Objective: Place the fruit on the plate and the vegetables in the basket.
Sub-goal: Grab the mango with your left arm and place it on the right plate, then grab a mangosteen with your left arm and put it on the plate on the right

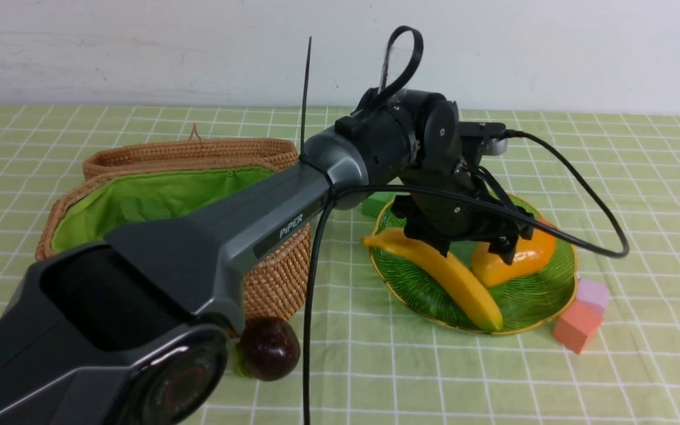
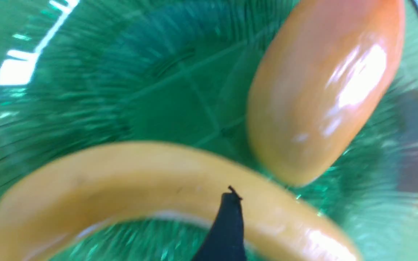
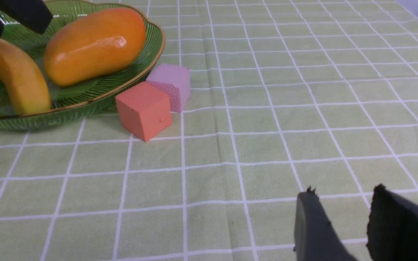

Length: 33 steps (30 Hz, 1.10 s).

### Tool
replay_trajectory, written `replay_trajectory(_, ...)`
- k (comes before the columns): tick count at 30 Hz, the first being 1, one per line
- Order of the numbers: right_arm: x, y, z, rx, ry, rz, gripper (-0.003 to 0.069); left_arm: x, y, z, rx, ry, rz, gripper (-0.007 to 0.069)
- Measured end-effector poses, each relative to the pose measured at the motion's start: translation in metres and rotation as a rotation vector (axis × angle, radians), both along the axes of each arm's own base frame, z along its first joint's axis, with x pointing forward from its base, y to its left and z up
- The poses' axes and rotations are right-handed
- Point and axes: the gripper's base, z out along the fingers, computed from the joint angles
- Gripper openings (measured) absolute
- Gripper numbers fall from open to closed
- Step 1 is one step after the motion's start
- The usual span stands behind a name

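Fruit on the green plate, basket open beside it

The banana (image 1: 440,273), long and yellow, lies slantwise across the ribbed, gold-rimmed green plate (image 1: 543,307) at centre right of the front view, with the glossy orange-yellow mango (image 1: 523,260) just to its right on the same plate. The small round dark maroon fruit (image 1: 269,348) sits on the cloth at lower centre, against the foot of the brown wicker basket (image 1: 275,277), whose bright green lining shows at centre left, lid back.

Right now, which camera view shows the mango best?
The right wrist view: the mango lies whole and sharp on the plate. In the front view the left tool covers part of it. The left wrist view shows it close but blurred and cut off.
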Motion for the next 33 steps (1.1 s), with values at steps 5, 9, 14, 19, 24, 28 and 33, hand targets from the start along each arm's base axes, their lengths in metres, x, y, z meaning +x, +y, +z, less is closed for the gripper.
replay_trajectory(5,0.0,0.0,0.0,0.0,0.0,0.0,0.0239,-0.012,0.027,0.039,0.19,-0.049,-0.02,0.0625)
replay_trajectory(9,0.0,0.0,0.0,0.0,0.0,0.0,0.0239,-0.032,0.053,0.09,0.261,-0.107,-0.016,0.0575)
replay_trajectory(14,0.0,0.0,0.0,0.0,0.0,0.0,0.0239,-0.065,0.077,0.125,0.223,-0.097,-0.019,0.0544)
replay_trajectory(19,0.0,0.0,0.0,0.0,0.0,0.0,0.0239,-0.107,0.11,0.12,0.267,0.006,0.004,0.0539)
replay_trajectory(24,0.0,0.0,0.0,0.0,0.0,0.0,0.0239,-0.133,0.134,0.07,0.306,0.182,0.19,0.0539)
replay_trajectory(28,0.0,0.0,0.0,0.0,0.0,0.0,0.0239,-0.128,0.136,0.038,0.269,0.198,0.375,0.0539)
replay_trajectory(33,0.0,0.0,0.0,0.0,0.0,0.0,0.0239,-0.11,0.135,0.012,0.241,0.163,0.617,0.0539)
